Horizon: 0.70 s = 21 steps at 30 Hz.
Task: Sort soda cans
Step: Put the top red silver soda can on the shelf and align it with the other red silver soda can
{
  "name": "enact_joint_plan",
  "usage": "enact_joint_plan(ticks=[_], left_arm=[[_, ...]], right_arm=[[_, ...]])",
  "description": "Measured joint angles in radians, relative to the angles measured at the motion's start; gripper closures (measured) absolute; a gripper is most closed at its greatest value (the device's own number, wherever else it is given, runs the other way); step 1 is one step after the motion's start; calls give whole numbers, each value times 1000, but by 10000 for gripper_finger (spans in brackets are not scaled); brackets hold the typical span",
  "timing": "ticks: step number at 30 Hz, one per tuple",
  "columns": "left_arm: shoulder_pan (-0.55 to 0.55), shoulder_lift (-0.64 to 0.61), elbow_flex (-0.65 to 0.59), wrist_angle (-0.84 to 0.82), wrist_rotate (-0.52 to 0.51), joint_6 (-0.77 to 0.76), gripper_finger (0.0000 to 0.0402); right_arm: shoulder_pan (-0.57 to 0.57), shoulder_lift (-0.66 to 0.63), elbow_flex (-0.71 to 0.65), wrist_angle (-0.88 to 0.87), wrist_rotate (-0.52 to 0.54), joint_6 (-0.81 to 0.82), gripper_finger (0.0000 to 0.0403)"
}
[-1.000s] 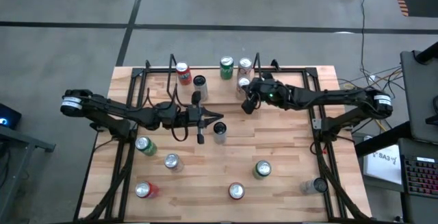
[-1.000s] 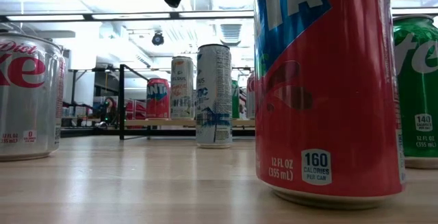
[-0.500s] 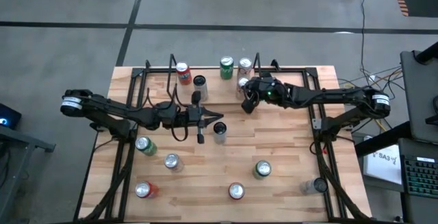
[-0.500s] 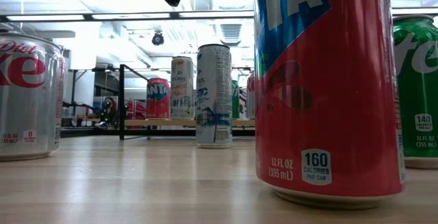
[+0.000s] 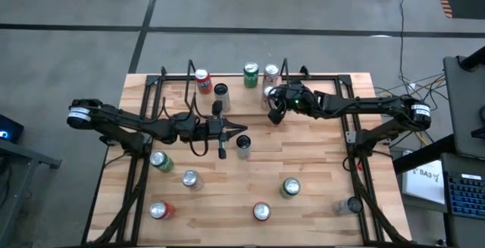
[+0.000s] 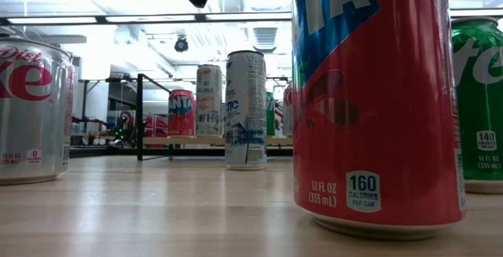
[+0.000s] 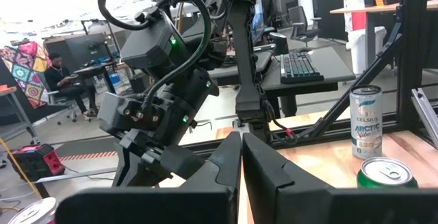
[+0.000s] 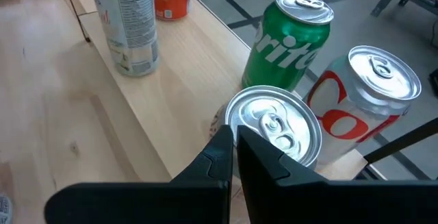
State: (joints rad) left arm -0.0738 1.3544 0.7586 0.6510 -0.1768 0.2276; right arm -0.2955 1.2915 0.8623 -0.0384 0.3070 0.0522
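The wooden table (image 5: pixel 318 195) carries soda cans (image 5: pixel 261 211) scattered front and back, with a cluster at the far edge. The left gripper (image 5: pixel 222 154) hangs mid-table, fingers pressed together, empty. The right gripper (image 5: pixel 273 119), also pinched closed and empty, hovers beside a silver-topped can (image 8: pixel 274 125).
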Motion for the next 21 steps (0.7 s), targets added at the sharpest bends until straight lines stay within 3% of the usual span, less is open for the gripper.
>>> enact_joint_plan(ticks=[10, 16, 21], left_arm=[[0, 0, 0, -3, 0, 4, 401], [0, 0, 0, -3, 0, 9, 401], [1, 0, 0, -3, 0, 26, 401]], right_arm=[[0, -12, 0, 68, -4, -12, 392], [1, -13, 0, 62, -189, -5, 392], [0, 5, 0, 15, -145, 1, 392]])
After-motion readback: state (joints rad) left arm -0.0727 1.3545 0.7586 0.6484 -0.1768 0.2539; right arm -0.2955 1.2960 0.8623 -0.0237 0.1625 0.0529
